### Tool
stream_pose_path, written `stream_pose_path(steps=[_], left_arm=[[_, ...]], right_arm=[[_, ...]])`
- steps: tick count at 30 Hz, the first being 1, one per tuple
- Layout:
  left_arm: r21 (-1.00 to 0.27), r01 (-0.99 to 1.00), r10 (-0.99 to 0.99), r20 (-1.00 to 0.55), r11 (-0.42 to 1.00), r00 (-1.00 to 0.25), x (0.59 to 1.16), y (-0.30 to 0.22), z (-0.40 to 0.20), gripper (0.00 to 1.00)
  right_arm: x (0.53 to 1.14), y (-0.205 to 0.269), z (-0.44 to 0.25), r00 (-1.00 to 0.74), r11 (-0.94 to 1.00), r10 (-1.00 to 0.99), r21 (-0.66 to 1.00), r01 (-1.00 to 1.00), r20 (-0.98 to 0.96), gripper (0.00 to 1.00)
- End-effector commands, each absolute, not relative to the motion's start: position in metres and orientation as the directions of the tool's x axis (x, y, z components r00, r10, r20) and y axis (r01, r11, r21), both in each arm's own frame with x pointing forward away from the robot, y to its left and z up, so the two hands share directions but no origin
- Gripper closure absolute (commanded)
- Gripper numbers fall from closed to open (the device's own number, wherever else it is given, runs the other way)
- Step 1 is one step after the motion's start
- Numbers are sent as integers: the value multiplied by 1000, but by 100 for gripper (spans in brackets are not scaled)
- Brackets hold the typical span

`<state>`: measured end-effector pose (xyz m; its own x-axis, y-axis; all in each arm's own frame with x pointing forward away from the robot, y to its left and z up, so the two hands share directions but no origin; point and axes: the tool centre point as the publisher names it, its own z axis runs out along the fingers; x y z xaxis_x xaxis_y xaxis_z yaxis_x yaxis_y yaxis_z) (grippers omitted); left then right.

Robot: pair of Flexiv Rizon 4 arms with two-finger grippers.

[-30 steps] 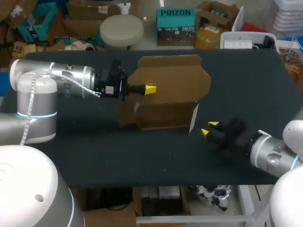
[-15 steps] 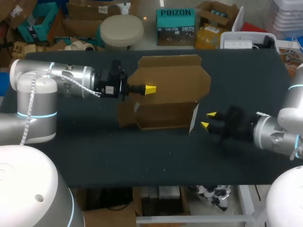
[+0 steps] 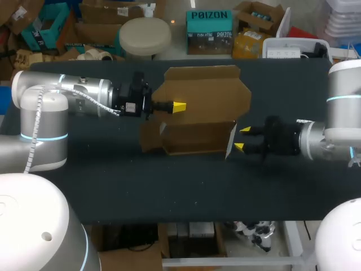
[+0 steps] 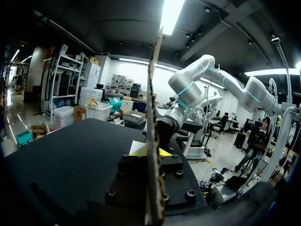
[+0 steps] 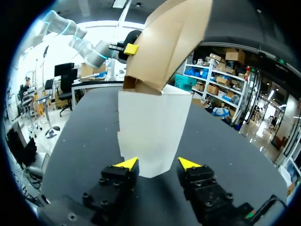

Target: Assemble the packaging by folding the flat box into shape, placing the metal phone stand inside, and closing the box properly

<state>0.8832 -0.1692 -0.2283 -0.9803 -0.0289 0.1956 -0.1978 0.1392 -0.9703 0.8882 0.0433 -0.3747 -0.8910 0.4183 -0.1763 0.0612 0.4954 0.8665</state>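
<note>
Within the last second the right gripper (image 3: 241, 139) had swung up across the table (image 3: 113, 180) to the half-folded box (image 3: 197, 135), its fingers (image 5: 126, 164) spread just short of the white side flap (image 5: 150, 127), while the left gripper (image 3: 178, 106) stayed pinching the raised rear panel (image 3: 208, 90), so folding that flap looked next.

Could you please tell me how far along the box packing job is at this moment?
Done: the box is partly folded, its walls up and its lid open. In hand: the left gripper grips the lid's edge, and the open right gripper sits at the white side flap. Left: finish the folding, put in the phone stand, which no view shows, and close the box.
</note>
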Motion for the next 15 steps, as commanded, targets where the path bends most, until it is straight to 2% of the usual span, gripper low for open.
stream_pose_path(steps=[1, 2, 3, 10, 15], left_arm=[[-970, -198, -26, 197, 141, -980, 883, -168, -232, 100], [-970, -198, -26, 197, 141, -980, 883, -168, -232, 100], [-970, -198, -26, 197, 141, -980, 883, -168, -232, 100], [-970, -198, -26, 197, 141, -980, 883, -168, -232, 100], [-970, -198, -26, 197, 141, -980, 883, -168, -232, 100]], right_arm=[[894, 49, -373, -947, 520, 298, 852, 59, -117, 43], [894, 50, -372, -949, 527, 289, 848, 52, -121, 39], [894, 51, -372, -950, 529, 287, 847, 49, -124, 22], [896, 58, -368, -952, 555, 267, 832, 24, -151, 19], [897, 62, -370, -951, 555, 269, 831, 23, -153, 22]])
